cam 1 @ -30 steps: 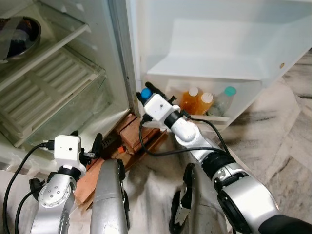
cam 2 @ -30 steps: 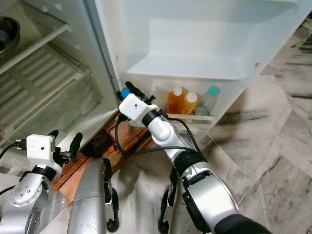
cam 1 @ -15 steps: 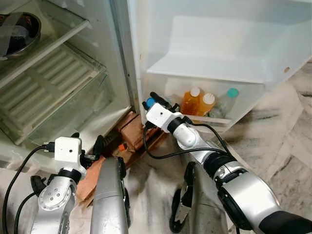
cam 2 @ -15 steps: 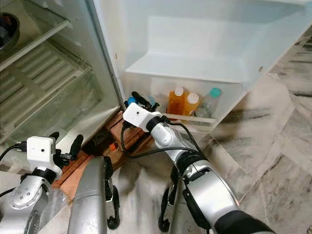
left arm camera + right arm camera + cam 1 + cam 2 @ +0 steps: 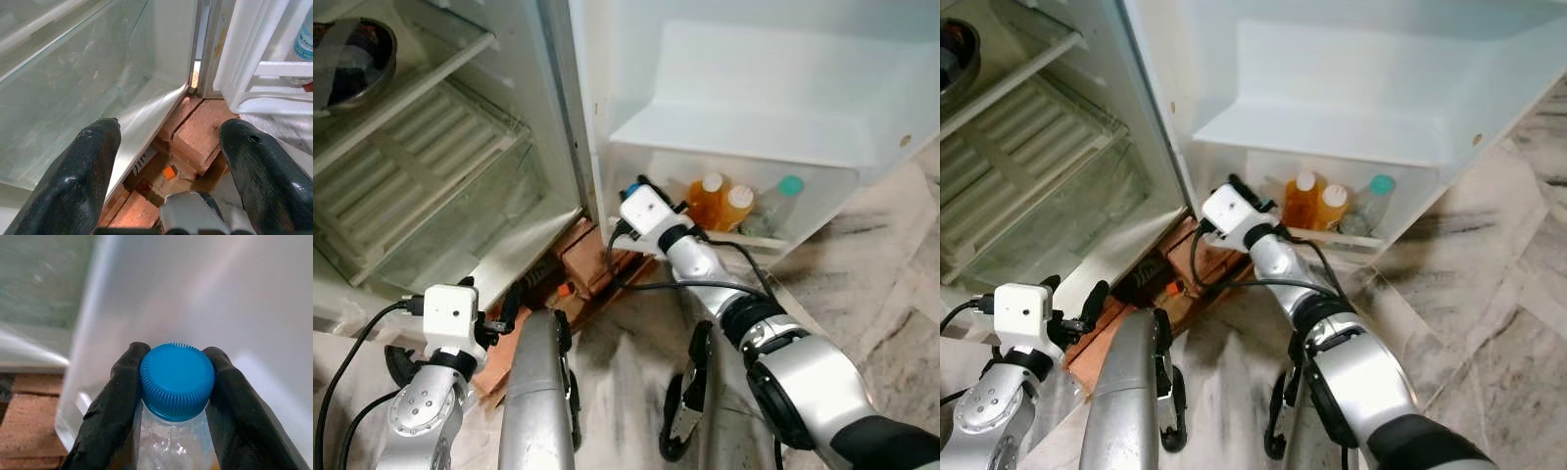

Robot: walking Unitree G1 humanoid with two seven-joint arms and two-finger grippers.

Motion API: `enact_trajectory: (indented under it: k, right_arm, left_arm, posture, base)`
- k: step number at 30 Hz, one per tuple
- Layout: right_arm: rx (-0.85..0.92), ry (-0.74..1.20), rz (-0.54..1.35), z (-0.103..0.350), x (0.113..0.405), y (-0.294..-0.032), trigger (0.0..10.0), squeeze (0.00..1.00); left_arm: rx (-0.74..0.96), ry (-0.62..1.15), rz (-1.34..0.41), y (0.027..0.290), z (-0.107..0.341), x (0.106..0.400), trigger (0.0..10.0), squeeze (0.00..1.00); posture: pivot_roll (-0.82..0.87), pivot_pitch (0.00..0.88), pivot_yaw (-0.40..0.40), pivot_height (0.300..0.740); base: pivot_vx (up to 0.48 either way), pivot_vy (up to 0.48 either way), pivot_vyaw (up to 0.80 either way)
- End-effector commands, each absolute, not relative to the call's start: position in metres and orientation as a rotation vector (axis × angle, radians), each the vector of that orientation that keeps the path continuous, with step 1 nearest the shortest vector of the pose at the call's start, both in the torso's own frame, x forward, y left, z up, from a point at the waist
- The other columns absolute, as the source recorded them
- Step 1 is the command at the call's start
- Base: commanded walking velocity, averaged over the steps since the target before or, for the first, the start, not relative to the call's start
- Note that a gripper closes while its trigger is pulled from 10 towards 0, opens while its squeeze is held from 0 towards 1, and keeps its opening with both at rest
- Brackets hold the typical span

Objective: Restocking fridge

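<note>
Landmark: door bin [image 5: 822,191], the lowest shelf of the open fridge door.
Bottle [image 5: 177,382]: clear plastic with a blue ribbed cap, held at the hinge end of the door bin, at about its rim.
Right gripper [image 5: 176,382]: both black fingers pinch the cap from opposite sides, closed hard against it.
Left gripper [image 5: 168,161]: fingers spread wide, nothing held; low, well apart from the door bin, over the bricks [image 5: 195,142] under the fridge.
Bin contents: two orange bottles [image 5: 720,201] and a teal-capped bottle [image 5: 773,206] fill the far part of the door bin.
Handling, judged: light, thin-walled, smooth; body likely dents under squeeze.
Hold point, judged: the stiff ribbed cap or neck grips best.
Risk, judged: hanging from the cap, it may swing.
</note>
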State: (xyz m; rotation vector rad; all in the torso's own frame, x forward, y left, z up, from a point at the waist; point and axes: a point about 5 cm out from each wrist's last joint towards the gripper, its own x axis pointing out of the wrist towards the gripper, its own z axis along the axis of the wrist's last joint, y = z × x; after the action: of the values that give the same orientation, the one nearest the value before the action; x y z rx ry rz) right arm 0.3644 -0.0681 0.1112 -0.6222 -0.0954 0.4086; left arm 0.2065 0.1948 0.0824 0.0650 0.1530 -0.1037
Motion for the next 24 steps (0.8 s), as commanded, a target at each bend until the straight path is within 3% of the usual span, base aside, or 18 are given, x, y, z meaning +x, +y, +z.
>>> enact_trajectory:
  k: [1,9,10,24]
  right_arm:
    - [-0.621,0.031,0.372,0.091,0.360,-0.082,10.0,0.00]
    - [-0.545,0.117,0.276,0.097,0.370,-0.097,10.0,0.00]
    - [-0.518,0.136,0.263,0.098,0.372,-0.100,10.0,1.00]
    - [-0.435,0.038,0.304,0.138,0.389,-0.097,10.0,1.00]
  left_arm:
    - [0.071,0.179,-0.107,0.196,0.080,0.201,10.0,0.00]
    - [0.078,0.194,-0.115,0.196,0.078,0.202,10.0,0.00]
    - [0.079,0.196,-0.116,0.196,0.078,0.203,10.0,0.00]
    - [0.111,0.186,-0.094,0.199,0.078,0.222,10.0,0.00]
  posture:
    - [0.31,0.342,0.020,0.576]
    - [0.30,0.339,0.023,0.576]
    - [0.30,0.334,0.022,0.576]
    - [0.28,0.274,-0.008,0.576]
  base:
    - [0.000,0.000,0.00]
    - [0.000,0.000,0.00]
    - [0.000,0.000,0.00]
    - [0.000,0.000,0.00]
